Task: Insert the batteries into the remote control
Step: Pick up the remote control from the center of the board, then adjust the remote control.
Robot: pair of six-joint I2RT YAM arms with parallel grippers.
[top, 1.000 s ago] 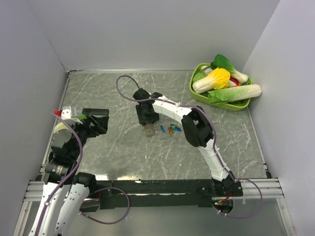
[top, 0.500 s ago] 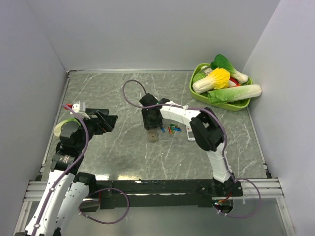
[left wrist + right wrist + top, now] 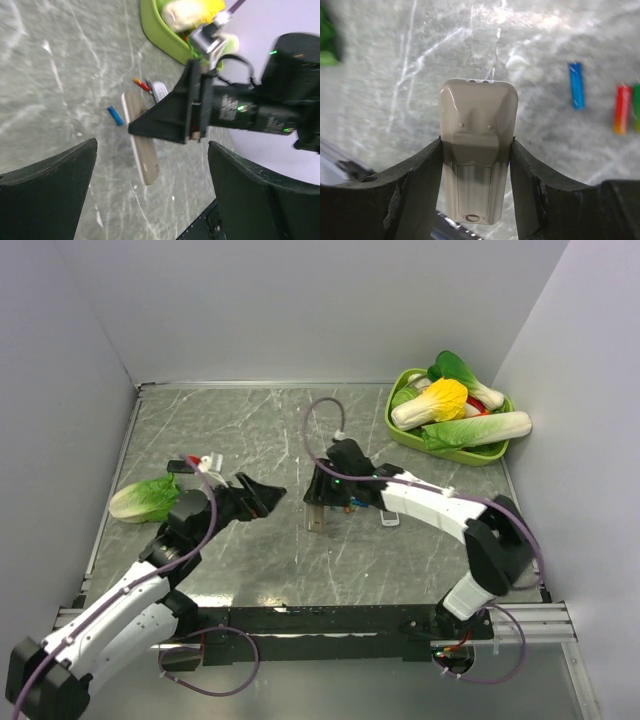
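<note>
The remote control (image 3: pixel 477 125) shows its grey-beige back, with the cover panel in place. My right gripper (image 3: pixel 476 145) is shut on its long sides. From above, the remote control (image 3: pixel 316 521) sticks out toward the front from under the right gripper (image 3: pixel 319 502). To the remote's right on the table lie the batteries: a blue one (image 3: pixel 576 85), a red-orange one (image 3: pixel 621 109) and a green one (image 3: pixel 636 107). My left gripper (image 3: pixel 272 496) is open just left of the remote control (image 3: pixel 142 155), its wide-apart fingers (image 3: pixel 50 185) empty.
A green basket (image 3: pixel 398 426) of toy vegetables stands at the back right. A lettuce leaf (image 3: pixel 140 502) lies at the left. A small white device (image 3: pixel 390 519) rests by the batteries under the right arm. Walls close in the table on three sides.
The right gripper closed on the remote and lifted it off the table. The left arm swung right from the table's left side toward the remote, uncovering the lettuce leaf.
</note>
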